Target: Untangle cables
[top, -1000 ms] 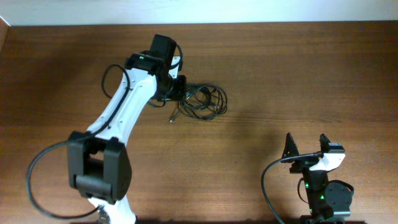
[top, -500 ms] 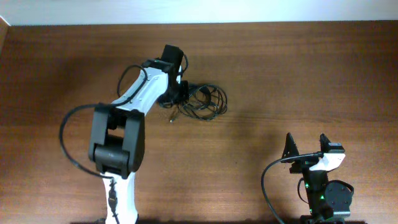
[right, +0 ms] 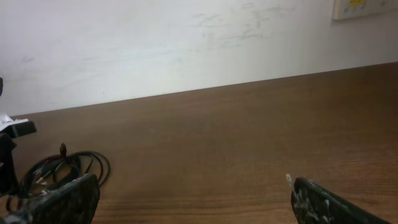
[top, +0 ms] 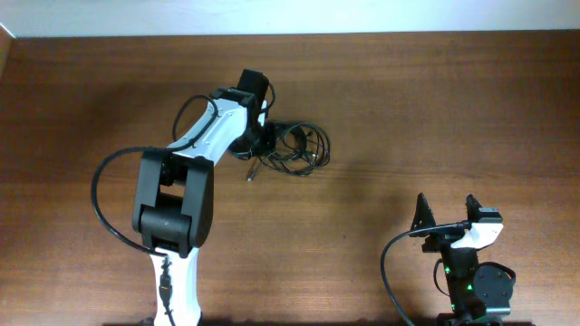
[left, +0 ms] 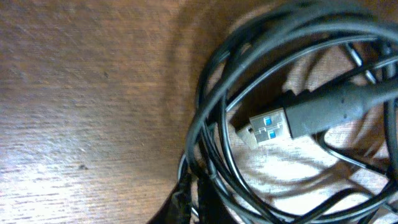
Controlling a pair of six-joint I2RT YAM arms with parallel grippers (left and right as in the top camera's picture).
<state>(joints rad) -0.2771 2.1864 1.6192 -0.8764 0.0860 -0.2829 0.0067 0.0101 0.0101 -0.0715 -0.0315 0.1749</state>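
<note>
One knot of cables [top: 297,148] lies far-centre on the table [top: 435,109], spreading rightward from the left gripper [top: 265,138], which is clenched on its left rim, while the wide-open right gripper [top: 449,215] sits well apart.

My left arm [top: 204,138] reaching forward, left gripper [top: 265,136] pinched shut on cables [top: 304,149] (thin strands only). Right arm [top: 471,276] folded near base, right gripper [right: 194,200] wide open.

A plain lab or office room: bare wooden table [top: 408,109], scuffed white wall [right: 186,43], outlet plate [right: 364,7].
</note>
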